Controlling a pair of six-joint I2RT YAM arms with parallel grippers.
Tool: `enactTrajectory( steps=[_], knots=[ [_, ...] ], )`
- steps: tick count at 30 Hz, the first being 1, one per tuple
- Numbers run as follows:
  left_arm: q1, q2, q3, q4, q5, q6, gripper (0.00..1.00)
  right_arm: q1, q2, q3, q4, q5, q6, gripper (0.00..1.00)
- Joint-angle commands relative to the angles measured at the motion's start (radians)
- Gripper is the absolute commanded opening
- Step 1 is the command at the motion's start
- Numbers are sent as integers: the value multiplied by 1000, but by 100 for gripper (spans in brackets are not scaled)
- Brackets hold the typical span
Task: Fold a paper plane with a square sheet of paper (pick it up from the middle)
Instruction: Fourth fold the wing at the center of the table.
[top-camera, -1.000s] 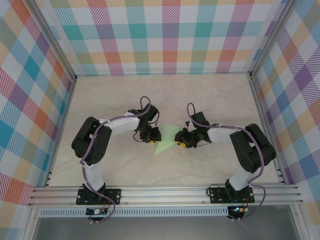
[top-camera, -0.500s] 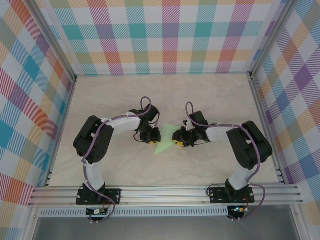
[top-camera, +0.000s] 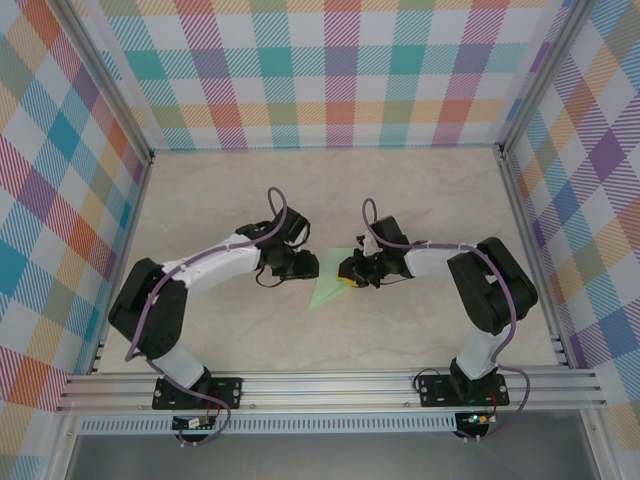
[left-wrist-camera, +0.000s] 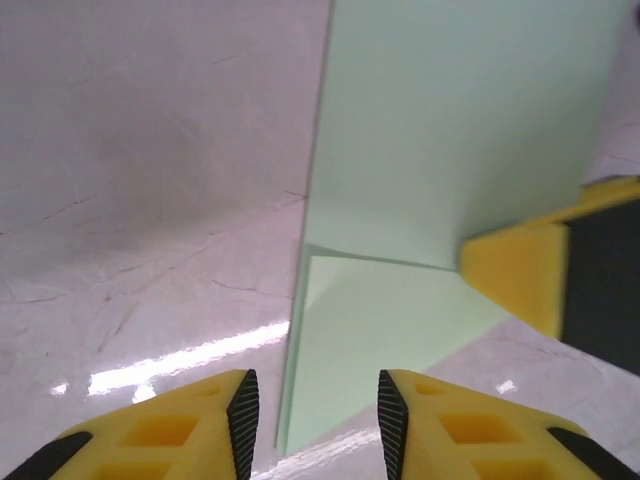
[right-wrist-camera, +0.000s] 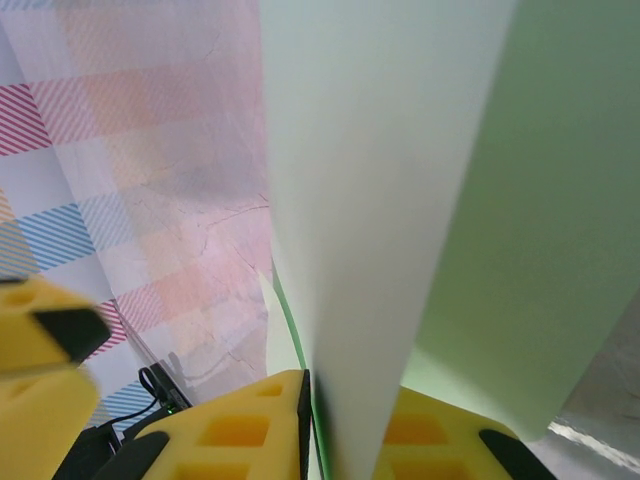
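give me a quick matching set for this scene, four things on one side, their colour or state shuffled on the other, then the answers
Column one:
1. left tool
2. right tool
3. square sheet of paper
4. table

Column two:
A. pale mint green, partly folded
B. shut on the paper
C. beige with a marbled look
D. open, fingers apart, pinching nothing

Pairs: 1-D, 2-B, 3-A, 4-C
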Motion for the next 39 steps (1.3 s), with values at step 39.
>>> enactTrajectory(
  steps=[39],
  knots=[
    [-369, 167, -22, 73, -538, 24, 38, 4, -20, 58, -92, 21, -12, 16]
  ],
)
